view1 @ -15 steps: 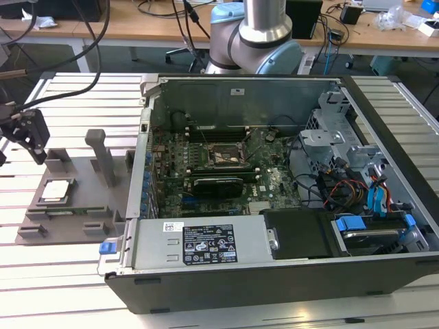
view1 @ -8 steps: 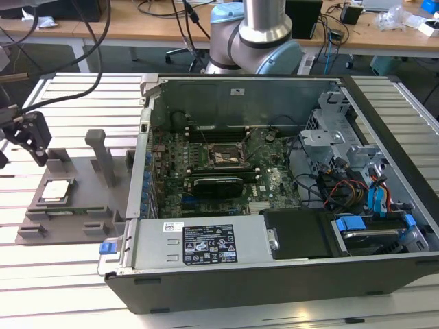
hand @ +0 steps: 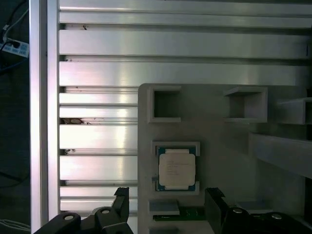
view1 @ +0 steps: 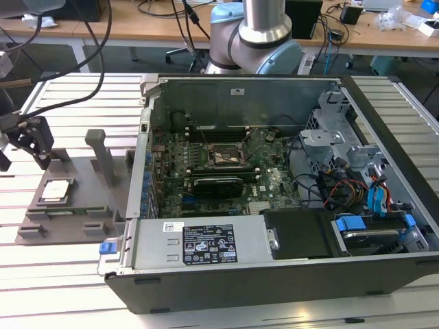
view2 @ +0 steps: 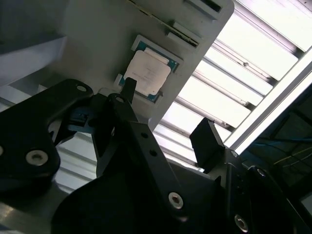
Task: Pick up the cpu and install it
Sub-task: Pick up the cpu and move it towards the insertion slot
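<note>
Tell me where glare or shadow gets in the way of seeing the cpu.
Second wrist view: table slats blow out white, the gripper is a backlit silhouette, yet the cpu is evenly lit. First wrist view: slats shine brightly, cpu clear. Exterior view: soft light, the computer case interior shadowed.

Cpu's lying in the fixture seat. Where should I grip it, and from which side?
Take the cpu by two opposite thin edges, coming straight down. It lies flat, face up, in a fixture plate seat whose raised corners likely block sideways approaches.
</note>
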Available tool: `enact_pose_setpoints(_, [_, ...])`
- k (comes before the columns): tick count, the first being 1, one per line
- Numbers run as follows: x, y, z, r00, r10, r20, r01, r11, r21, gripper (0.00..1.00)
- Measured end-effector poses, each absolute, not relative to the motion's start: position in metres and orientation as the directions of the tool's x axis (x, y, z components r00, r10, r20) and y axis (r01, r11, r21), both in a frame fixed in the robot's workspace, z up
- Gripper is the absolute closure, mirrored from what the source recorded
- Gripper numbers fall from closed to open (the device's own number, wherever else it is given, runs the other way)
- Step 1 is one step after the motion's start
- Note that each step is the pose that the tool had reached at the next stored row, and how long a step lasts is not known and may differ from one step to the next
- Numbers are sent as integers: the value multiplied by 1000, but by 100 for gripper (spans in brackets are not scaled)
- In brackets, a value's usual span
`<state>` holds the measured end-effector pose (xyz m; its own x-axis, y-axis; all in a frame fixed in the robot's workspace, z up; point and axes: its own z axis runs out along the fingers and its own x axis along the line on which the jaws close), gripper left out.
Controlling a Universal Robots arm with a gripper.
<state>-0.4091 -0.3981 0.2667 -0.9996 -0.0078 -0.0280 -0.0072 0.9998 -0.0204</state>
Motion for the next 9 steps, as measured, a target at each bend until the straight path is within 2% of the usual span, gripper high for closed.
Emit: enact_pose_setpoints(9, [-409,-398,261,-1000,-8,-28,-7,1000,-20,28])
